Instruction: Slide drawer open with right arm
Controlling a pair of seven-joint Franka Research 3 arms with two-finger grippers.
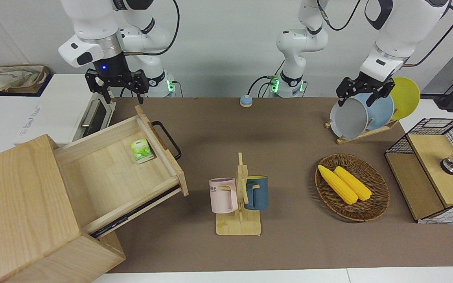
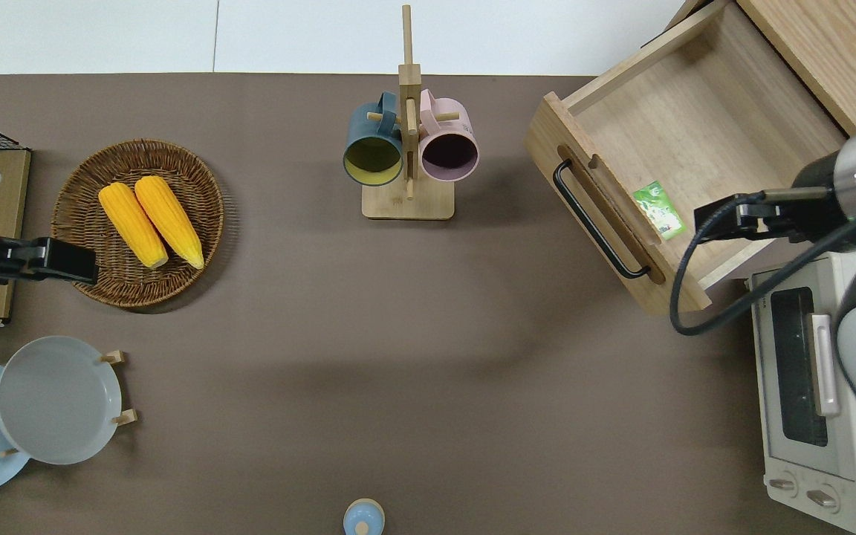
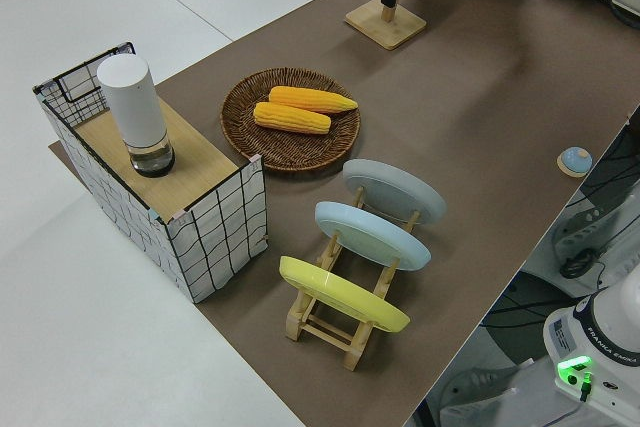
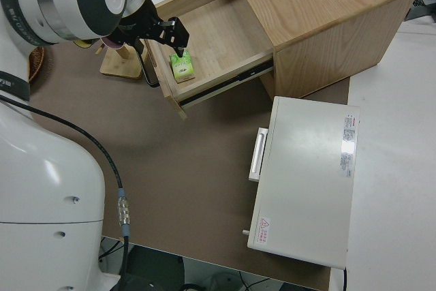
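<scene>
The light-wood drawer (image 1: 108,173) stands pulled far out of the pale wooden cabinet (image 1: 18,204). Its black loop handle (image 1: 167,137) faces the middle of the table, and a small green packet (image 1: 141,150) lies inside. The drawer (image 2: 703,141) and handle (image 2: 595,223) also show in the overhead view. My right gripper (image 1: 118,88), blue light on its wrist, is open and empty. It hangs in the air over the drawer's side nearest the white toaster oven (image 1: 53,110), clear of the handle. It also shows in the right side view (image 4: 160,32). My left gripper (image 1: 362,92) is parked, open.
A mug stand (image 1: 238,196) with a pink and a blue mug stands mid-table. A wicker basket (image 1: 352,186) holds two corn cobs. A plate rack (image 1: 364,112), a wire-mesh box (image 1: 435,169) and a small blue bell (image 1: 245,101) are also on the table.
</scene>
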